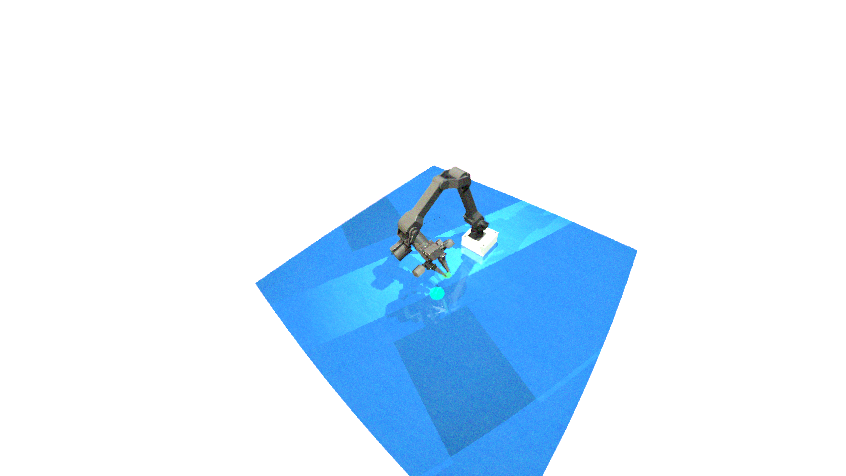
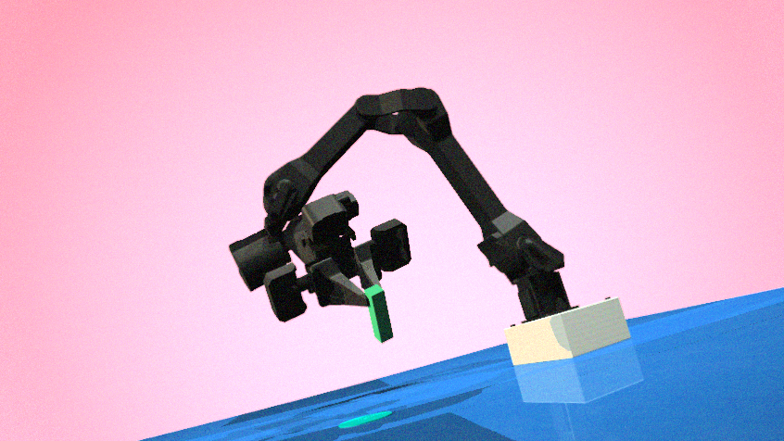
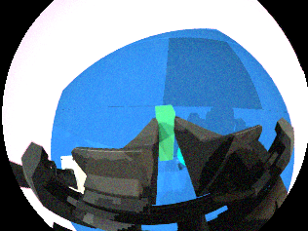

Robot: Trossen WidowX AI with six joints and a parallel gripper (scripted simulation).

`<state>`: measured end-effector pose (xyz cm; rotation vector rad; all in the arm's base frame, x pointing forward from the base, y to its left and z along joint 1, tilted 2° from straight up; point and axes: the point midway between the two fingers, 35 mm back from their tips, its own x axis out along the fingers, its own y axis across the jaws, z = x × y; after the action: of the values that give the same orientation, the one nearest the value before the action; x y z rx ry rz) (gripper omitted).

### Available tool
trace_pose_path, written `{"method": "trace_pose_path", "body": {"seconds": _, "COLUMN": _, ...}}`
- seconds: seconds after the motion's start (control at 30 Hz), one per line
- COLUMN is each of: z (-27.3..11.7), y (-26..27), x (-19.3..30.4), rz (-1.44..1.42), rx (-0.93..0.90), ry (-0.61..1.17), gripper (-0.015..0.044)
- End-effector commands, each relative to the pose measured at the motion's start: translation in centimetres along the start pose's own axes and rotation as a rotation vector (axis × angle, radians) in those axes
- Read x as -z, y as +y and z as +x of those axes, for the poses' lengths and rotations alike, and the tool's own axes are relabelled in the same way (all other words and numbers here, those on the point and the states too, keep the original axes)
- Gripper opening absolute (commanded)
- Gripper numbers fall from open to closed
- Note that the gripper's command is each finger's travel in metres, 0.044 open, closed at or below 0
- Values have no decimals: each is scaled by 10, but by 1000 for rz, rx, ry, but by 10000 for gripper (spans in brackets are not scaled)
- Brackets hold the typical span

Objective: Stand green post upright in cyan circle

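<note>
Exterior view: green post [image 2: 378,313] clamped at its upper end between the jaws, airborne above cyan circle [image 2: 364,420].

Glossy blue floor [image 2: 685,372] with darker patches, under a pink backdrop [image 2: 136,109].

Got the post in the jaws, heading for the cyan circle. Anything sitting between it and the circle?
Nothing visible does. The gripper is shut on the green post, held in the air, near upright. The cyan circle lies below on the blue floor with nothing on it.
</note>
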<state>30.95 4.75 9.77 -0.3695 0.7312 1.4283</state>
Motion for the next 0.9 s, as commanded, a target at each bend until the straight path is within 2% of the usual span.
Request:
{"method": "trace_pose_path", "body": {"seconds": 0.0, "z": 0, "y": 0, "x": 0, "rz": -6, "rx": 3, "ry": -32, "gripper": 23}}
{"method": "trace_pose_path", "body": {"seconds": 0.87, "z": -8, "y": -2, "x": -1, "rz": -41, "rx": 55, "ry": -217, "gripper": 23}}
